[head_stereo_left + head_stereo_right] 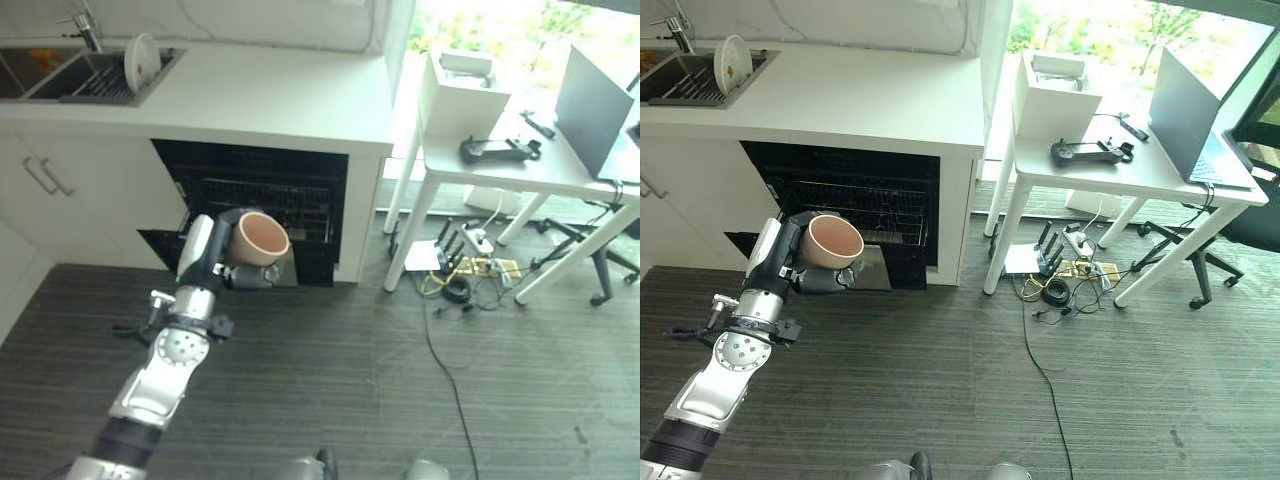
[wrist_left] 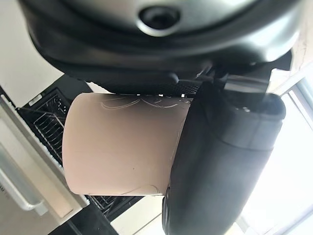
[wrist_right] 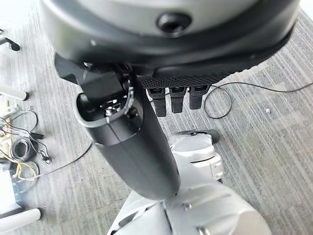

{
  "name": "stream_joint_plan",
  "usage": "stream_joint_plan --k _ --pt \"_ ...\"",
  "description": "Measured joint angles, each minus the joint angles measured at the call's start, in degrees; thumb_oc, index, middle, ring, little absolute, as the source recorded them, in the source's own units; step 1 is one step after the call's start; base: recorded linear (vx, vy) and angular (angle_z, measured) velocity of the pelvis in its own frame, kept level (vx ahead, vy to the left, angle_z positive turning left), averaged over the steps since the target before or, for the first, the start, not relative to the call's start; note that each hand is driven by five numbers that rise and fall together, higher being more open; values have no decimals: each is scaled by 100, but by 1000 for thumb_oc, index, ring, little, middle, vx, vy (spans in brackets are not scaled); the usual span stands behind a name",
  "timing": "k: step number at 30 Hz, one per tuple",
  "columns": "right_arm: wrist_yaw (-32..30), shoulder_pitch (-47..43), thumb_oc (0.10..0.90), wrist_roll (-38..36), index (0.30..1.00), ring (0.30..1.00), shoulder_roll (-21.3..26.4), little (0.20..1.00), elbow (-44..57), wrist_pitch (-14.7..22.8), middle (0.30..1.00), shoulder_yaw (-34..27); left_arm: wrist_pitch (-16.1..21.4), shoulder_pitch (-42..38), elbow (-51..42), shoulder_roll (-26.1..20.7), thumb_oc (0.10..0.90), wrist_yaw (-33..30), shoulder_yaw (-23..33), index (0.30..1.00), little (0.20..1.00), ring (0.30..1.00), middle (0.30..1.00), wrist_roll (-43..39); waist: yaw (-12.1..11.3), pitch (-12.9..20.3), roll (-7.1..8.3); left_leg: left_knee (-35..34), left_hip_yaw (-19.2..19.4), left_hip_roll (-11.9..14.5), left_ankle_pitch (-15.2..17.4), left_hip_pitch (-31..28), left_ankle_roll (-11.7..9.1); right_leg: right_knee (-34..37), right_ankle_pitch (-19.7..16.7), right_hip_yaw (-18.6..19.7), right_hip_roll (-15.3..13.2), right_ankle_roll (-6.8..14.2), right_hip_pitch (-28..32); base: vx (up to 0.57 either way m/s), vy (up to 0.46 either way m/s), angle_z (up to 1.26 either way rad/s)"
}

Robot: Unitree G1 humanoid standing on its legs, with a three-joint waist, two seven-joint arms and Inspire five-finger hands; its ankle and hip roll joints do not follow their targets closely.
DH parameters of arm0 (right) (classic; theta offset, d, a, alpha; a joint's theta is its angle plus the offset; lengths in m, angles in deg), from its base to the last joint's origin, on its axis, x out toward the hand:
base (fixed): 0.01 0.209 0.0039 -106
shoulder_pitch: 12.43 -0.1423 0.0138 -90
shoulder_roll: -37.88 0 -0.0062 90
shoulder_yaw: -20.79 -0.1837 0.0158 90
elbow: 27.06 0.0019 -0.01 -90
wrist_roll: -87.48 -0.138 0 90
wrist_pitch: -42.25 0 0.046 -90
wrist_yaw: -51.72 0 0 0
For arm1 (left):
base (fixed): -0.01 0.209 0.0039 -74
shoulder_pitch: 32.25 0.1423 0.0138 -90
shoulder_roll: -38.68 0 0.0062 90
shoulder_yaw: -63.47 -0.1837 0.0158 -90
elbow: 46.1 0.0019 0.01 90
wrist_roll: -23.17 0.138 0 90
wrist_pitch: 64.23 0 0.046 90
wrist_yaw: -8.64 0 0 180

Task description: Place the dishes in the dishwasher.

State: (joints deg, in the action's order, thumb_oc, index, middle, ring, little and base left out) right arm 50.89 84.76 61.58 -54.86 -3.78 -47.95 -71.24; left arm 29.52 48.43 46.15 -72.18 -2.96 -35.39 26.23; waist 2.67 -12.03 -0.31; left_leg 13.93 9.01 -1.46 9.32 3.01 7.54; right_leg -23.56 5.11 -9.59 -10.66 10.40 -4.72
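My left hand (image 1: 213, 252) is shut on a tan cup (image 1: 262, 238), with the cup's mouth turned up and to the right. It holds the cup just in front of the open dishwasher (image 1: 262, 196), above the lowered door (image 1: 160, 244), and the wire rack (image 1: 862, 205) shows behind it. In the left wrist view the thumb (image 2: 222, 166) lies along the side of the cup (image 2: 122, 147). A white plate (image 1: 141, 62) stands upright in the sink rack (image 1: 105, 80) at the far left of the counter. My right hand (image 3: 132, 142) hangs over the floor, fingers relaxed, holding nothing.
A white counter (image 1: 280, 100) runs above the dishwasher, with cabinet doors (image 1: 60, 190) to its left. A white table (image 1: 520, 170) at the right carries a box, a controller and a laptop. Cables and a router (image 1: 455, 265) lie under it, beside an office chair (image 1: 605, 260).
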Motion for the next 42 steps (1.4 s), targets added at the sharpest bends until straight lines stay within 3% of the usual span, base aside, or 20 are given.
stream_joint_plan --k 2,4,6,7,11,12,14,15,16,18,20,21,22,23,25,27,31,32,34,42 --pt "4 66 800 0 900 900 -76 900 7 -17 900 1 10 -11 -39 3 400 98 -54 300 300 300 300 -1 -12 52 121 -215 -113 -208 -74 -93 -143 -51 211 45 233 -84 -298 234 -146 41" --pt "86 75 800 0 900 900 -57 900 47 -1 900 2 7 -97 -52 55 400 103 -82 300 300 300 300 -6 104 70 196 -234 -320 -465 -81 19 -170 -212 449 620 422 -220 -856 289 -217 54" --pt "158 76 800 -5 900 900 -74 900 -159 -12 900 5 0 -141 -50 38 400 130 -141 300 300 300 300 -54 256 45 145 -83 -700 -650 10 11 -95 -223 348 1481 732 -111 -1499 379 -275 107" --pt "161 99 800 -3 900 900 -121 900 -161 -24 900 9 2 -163 -52 -15 400 139 -192 300 300 300 300 -60 328 41 164 3 -828 -683 68 -21 -94 -53 188 1527 755 -120 -1600 307 -253 112" --pt "219 197 800 -7 900 900 -175 900 -214 -12 900 23 -1 -119 -60 -45 400 211 -198 300 300 300 300 -63 231 80 278 297 -1017 -682 403 -248 -110 411 -346 1149 696 -325 -1413 148 -175 44" --pt "217 76 800 -7 900 900 -144 900 -239 12 900 21 -21 -106 -59 -8 400 189 -195 300 300 300 300 -65 196 72 260 506 -1067 -617 580 -233 -204 527 -794 1062 771 -570 -1335 308 -327 25" --pt "219 -103 800 -8 900 900 -73 900 -238 73 900 222 -87 -101 27 282 400 183 -350 300 300 300 300 -60 195 69 184 129 -1229 -374 543 -499 -489 396 -475 708 867 -722 -1050 278 -296 34" --pt "206 -18 800 -11 900 900 -118 900 -156 18 900 239 -104 -23 26 495 400 191 -482 300 300 300 300 -65 201 92 295 117 -1123 -362 306 -638 -765 594 -309 635 823 -892 -759 142 -195 62" --pt "222 18 800 -16 900 900 -110 900 -63 -17 900 250 -114 172 -181 367 400 235 -629 300 300 300 300 -65 190 128 391 207 -852 -332 114 -654 -904 675 -183 584 784 -852 -681 117 -199 48" --pt "222 -188 800 -20 900 900 23 900 -64 43 900 232 -114 193 -376 162 400 236 -641 300 300 300 300 -75 16 104 379 671 -628 -233 42 -426 -965 577 -42 583 863 -1015 -684 97 -132 9" --pt "223 -357 800 -20 900 900 121 900 -140 137 900 233 -118 148 -368 158 400 231 -451 300 300 300 300 -155 -39 26 418 2145 -604 -123 -61 233 -896 519 0 579 860 -1206 -532 167 29 2" --pt "261 -382 800 -20 900 900 124 900 -179 197 900 123 -70 83 -345 151 400 242 -401 300 300 300 300 -250 -109 -21 430 2325 -547 -60 -40 447 -899 543 210 568 887 -1355 -437 163 151 12" --pt "297 -473 800 -20 900 900 135 900 -294 213 900 -12 7 25 -336 167 400 244 -335 300 300 300 300 -277 -111 -131 435 1973 -372 45 -12 565 -872 609 206 503 888 -1331 -322 161 194 25" --pt "279 -488 800 -20 900 900 195 900 -345 199 900 -50 48 13 -345 170 400 246 -304 300 300 300 300 -278 -98 -191 364 888 -328 83 -94 626 -908 667 207 409 916 -1241 -207 158 198 23" --pt "272 -492 800 -34 900 900 256 900 -371 160 900 -47 95 13 -345 212 400 244 -304 300 300 300 300 -278 -123 -328 167 49 -355 136 -432 894 -952 695 282 368 1047 -1233 -87 134 176 4" --pt "260 -468 800 -140 900 900 315 900 -323 132 900 -48 108 95 -339 211 400 268 -305 300 300 300 300 -275 -98 -490 -31 26 -463 233 -621 1193 -912 711 297 311 1159 -1253 53 153 199 -20" --pt "174 -294 800 -144 900 900 302 900 -259 146 900 -53 115 94 -462 215 400 343 -314 300 300 300 300 -231 51 -452 -72 154 -632 245 -664 657 -875 554 500 450 1082 -1026 116 116 130 -12" --pt "136 -282 800 -144 900 900 238 900 -247 149 900 -52 97 33 -420 213 400 344 -314 300 300 300 300 -218 114 -467 -24 -88 -639 137 -741 449 -636 410 546 473 972 -944 103 102 113 -15" --pt "94 -158 800 -136 900 900 81 900 -185 146 900 -66 70 7 -419 169 400 341 -298 300 300 300 300 -214 177 -413 36 -247 -588 -25 -684 216 -485 235 580 486 799 -837 149 81 95 -1" --pt "-34 -58 800 -126 900 900 -220 900 -51 143 900 -96 30 -112 -463 -53 400 323 -76 300 300 300 300 -224 140 -209 168 -197 -305 -306 -446 215 -281 457 643 428 421 -437 238 82 130 -9"
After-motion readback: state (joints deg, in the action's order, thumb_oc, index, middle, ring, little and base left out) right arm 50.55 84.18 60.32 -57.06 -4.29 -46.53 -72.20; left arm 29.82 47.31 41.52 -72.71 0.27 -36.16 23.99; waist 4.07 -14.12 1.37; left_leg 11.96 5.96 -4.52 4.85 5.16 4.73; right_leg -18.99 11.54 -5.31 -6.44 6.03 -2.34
